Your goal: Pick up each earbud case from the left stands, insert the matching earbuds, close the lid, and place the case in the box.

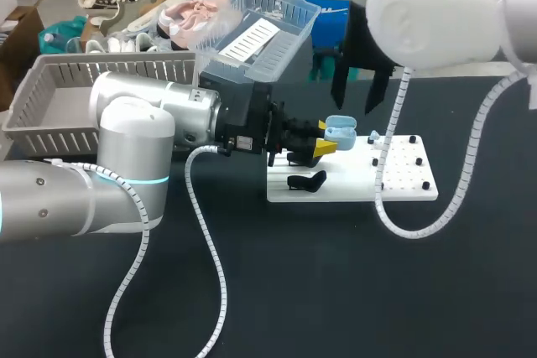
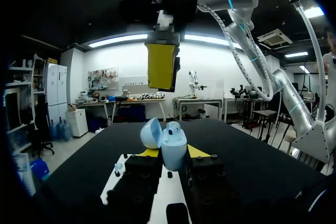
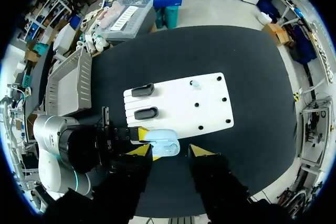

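My left gripper [image 1: 325, 147] is shut on a light blue earbud case [image 1: 339, 132], held just above the near-left part of the white stand board [image 1: 403, 182]. In the left wrist view the case [image 2: 174, 149] stands upright between the yellow fingertips [image 2: 197, 151], lid [image 2: 151, 132] open, with one earbud [image 2: 173, 127] seated inside. My right gripper [image 3: 170, 151] hangs open directly above the case [image 3: 164, 143], touching nothing; one of its yellow fingers [image 2: 161, 66] shows over the case. A loose earbud [image 1: 374, 135] lies on the board. Two black stands [image 3: 143, 90] are empty.
A grey basket [image 1: 33, 94] sits at the back left behind my left arm. A clear plastic bin [image 1: 281, 44] stands tilted beyond the board. My right arm [image 1: 436, 6] looms at the upper right, its white cable [image 1: 419, 230] looping down past the board's front edge.
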Motion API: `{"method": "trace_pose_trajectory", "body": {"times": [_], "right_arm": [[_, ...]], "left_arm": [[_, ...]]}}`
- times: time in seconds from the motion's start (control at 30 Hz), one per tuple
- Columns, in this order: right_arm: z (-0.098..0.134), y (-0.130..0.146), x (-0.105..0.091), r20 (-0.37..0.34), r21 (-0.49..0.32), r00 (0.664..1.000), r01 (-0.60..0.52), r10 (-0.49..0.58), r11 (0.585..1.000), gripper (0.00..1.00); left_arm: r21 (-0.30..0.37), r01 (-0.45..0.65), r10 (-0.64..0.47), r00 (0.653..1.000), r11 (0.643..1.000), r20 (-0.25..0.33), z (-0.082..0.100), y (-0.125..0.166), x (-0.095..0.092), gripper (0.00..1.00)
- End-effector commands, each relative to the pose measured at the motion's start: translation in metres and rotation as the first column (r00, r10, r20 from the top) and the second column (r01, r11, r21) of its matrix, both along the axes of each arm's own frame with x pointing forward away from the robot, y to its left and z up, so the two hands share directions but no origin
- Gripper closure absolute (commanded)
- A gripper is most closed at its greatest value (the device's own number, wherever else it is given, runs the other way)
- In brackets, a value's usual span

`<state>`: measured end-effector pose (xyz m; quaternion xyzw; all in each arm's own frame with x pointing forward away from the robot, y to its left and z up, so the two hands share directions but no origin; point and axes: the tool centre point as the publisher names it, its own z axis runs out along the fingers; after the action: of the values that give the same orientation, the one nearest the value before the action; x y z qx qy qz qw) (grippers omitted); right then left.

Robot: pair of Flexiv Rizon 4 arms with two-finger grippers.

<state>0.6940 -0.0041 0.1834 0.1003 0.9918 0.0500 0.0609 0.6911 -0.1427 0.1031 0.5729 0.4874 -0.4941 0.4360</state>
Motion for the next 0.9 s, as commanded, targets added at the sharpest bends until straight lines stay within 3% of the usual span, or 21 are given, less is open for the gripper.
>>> {"method": "trace_pose_trajectory", "body": {"times": [0.03, 0.4, 0.9], "right_arm": [[-0.007, -0.022, -0.012, 0.120, 0.097, 0.992, 0.012, -0.024, 0.995, 0.53], [-0.014, -0.051, 0.006, 0.218, 0.175, 0.966, 0.097, -0.135, 0.980, 0.55], [-0.060, -0.066, 0.029, 0.203, 0.212, 0.969, 0.098, -0.142, 0.972, 0.54]], "left_arm": [[0.001, -0.002, 0.002, 1.000, 1.000, 0.001, 0.000, 0.000, 0.000, 1.00], [0.001, -0.002, 0.002, 1.000, 1.000, 0.001, 0.000, 0.000, 0.000, 1.00], [0.001, -0.002, 0.002, 1.000, 1.000, 0.001, 0.000, 0.000, 0.000, 1.00]]}}
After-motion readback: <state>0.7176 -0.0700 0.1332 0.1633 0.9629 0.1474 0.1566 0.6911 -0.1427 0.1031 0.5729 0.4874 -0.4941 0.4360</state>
